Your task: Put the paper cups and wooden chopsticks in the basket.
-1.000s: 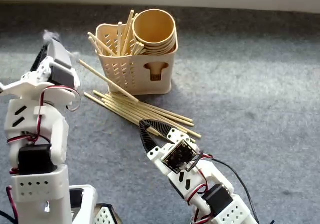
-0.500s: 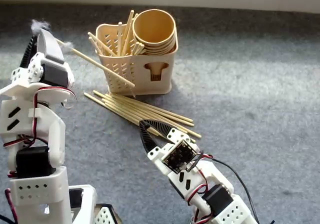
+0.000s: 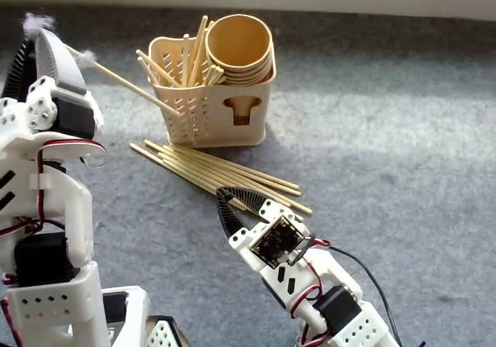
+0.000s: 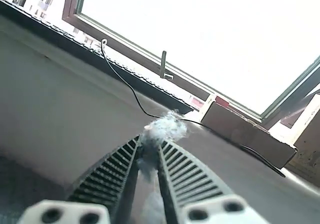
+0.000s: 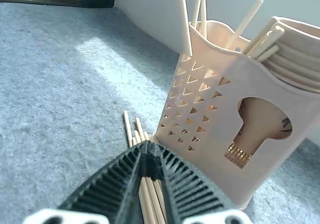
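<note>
Bright window (image 4: 200,29), dark-framed; just below the window a black cable (image 4: 125,84) and cardboard box (image 4: 245,134), then pale wall (image 4: 50,99); lower still, shaded grey carpet (image 3: 387,130)

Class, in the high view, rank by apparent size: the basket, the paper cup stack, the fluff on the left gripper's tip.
1. basket
2. paper cup stack
3. fluff, smallest though raised toward the camera

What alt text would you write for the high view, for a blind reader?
A basket holding stacked paper cups and chopsticks stands on grey carpet, loose chopsticks lying before it. The left pincer holds one chopstick aloft; the right pincer sits at the loose ones.
</note>
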Available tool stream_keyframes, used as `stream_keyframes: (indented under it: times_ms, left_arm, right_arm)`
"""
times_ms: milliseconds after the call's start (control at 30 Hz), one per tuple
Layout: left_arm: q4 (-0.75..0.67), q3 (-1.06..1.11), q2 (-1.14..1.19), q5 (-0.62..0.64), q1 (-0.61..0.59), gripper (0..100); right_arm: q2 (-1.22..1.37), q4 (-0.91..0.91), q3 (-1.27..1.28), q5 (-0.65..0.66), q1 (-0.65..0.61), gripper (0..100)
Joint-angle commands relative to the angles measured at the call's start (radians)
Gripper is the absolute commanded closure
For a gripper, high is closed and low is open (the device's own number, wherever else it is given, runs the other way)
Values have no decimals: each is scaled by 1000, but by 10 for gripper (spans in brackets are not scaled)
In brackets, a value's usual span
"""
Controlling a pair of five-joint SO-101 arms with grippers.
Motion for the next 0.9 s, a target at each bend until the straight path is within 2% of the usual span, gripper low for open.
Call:
stream_keyframes:
  times_ms: [0,200,867]
  left_arm:
    - [-63,-53,-4,-57,-2,995]
    - [-166,-45,-2,-178,-5,995]
    - [-190,-206,348,-175,21,995]
  right_arm:
    - [-12,4,93,9,-10,993]
    - [-15,4,93,9,-10,993]
    - [-15,4,93,11,-10,993]
